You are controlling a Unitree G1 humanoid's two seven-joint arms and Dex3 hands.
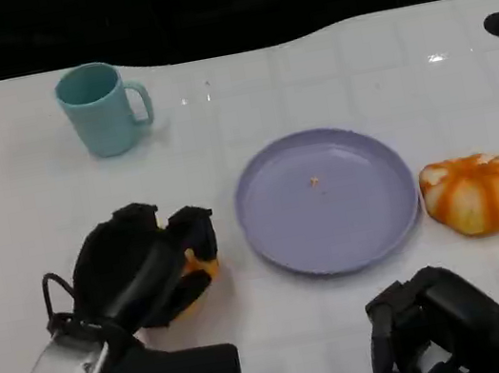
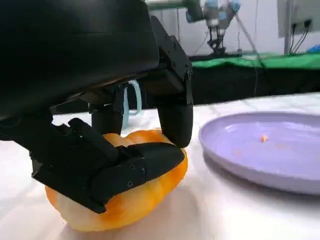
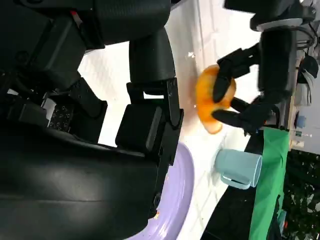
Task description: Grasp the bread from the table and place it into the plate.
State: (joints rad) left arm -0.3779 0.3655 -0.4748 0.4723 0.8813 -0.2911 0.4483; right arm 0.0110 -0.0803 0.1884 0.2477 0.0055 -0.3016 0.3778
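Note:
An orange bread roll [image 1: 201,270] lies on the white table left of the lilac plate [image 1: 333,220]. My left hand [image 1: 142,263] covers it from above and grips it, with the fingers [image 2: 175,117] on its far side and the thumb across its front. The left wrist view shows the roll [image 2: 125,205] resting on the table, close to the plate [image 2: 280,155]. The right wrist view shows the same grip on the roll [image 3: 210,100] from across the table. My right hand [image 1: 458,324] sits near the table's front edge, holding nothing.
A second orange-and-white bread [image 1: 475,193] lies just right of the plate, touching its rim. A teal mug [image 1: 103,108] stands at the back left. The plate holds a small crumb [image 1: 314,181].

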